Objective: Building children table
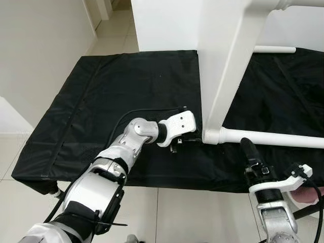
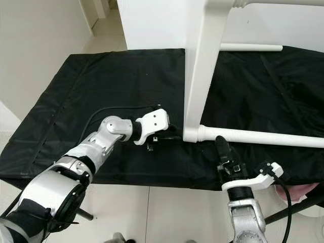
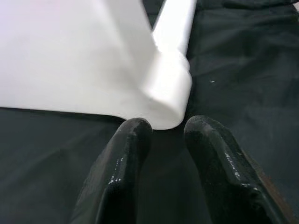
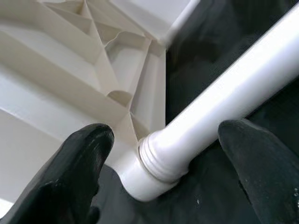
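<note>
A white children's table lies on its side on a black cloth (image 1: 111, 96), its top (image 1: 223, 66) standing upright. One white leg (image 1: 273, 137) runs level to the right from the lower corner socket (image 1: 210, 135); a second leg (image 1: 273, 49) sticks out higher up. My left gripper (image 3: 168, 128) rests low on the cloth with its fingers (image 3: 135, 140) a little apart, tips just short of that corner and nothing between them. My right gripper (image 4: 168, 140) is open wide, its fingers (image 4: 88, 144) straddling the leg (image 4: 224, 102) beside its ribbed collar without touching it.
The cloth covers a low platform whose front edge (image 1: 167, 185) runs just before me, with white tile floor (image 1: 167, 217) below. A white wall (image 1: 35, 50) stands at the left. A pink object (image 1: 310, 195) lies at the lower right, beside my right wrist cable.
</note>
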### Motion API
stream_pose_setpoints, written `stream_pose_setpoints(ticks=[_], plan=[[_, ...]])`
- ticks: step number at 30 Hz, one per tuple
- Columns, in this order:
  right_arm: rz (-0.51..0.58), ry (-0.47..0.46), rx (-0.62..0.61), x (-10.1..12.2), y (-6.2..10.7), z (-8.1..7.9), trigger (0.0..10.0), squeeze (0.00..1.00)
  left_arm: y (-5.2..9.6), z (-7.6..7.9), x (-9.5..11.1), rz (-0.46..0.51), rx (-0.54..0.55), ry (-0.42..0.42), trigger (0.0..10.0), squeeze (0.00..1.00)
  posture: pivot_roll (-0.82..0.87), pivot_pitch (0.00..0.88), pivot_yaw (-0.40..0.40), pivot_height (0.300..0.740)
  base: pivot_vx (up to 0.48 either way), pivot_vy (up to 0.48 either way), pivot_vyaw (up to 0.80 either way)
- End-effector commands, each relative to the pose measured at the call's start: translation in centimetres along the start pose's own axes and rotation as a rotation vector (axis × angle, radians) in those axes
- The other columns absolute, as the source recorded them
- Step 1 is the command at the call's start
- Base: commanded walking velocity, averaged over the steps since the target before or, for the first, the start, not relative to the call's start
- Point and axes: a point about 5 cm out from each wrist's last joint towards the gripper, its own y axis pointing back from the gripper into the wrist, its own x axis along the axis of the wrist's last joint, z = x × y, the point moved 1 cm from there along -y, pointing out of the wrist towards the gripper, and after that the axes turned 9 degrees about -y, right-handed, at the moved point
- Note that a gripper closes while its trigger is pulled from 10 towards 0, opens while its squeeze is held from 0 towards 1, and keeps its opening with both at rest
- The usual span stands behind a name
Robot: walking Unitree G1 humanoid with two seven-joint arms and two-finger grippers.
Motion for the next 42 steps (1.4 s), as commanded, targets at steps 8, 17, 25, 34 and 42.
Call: stream_pose_setpoints(ticks=[8,17,25,34,42], plan=[[0.034,-0.105,-0.022,-1.76,0.09,-0.41,10.0,0.00,0.21,-1.15,-0.37,-0.034,0.188,0.018,10.0,0.00,-0.10,0.042,0.108,0.740,0.000,0.000,0.00],[0.034,-0.105,-0.022,-1.76,0.09,-0.41,10.0,0.00,0.21,-1.15,-0.37,-0.034,0.188,0.018,10.0,0.00,-0.10,0.042,0.108,0.740,0.000,0.000,0.00],[0.034,-0.105,-0.022,-1.76,0.09,-0.41,10.0,0.00,0.21,-1.15,-0.37,-0.034,0.188,0.018,10.0,0.00,-0.10,0.042,0.108,0.740,0.000,0.000,0.00],[0.034,-0.105,-0.022,-1.76,0.09,-0.41,10.0,0.00,0.21,-1.15,-0.37,-0.034,0.188,0.018,10.0,0.00,-0.10,0.042,0.108,0.740,0.000,0.000,0.00],[0.034,-0.105,-0.022,-1.76,0.09,-0.41,10.0,0.00,0.21,-1.15,-0.37,-0.034,0.188,0.018,10.0,0.00,-0.10,0.042,0.108,0.740,0.000,0.000,0.00]])
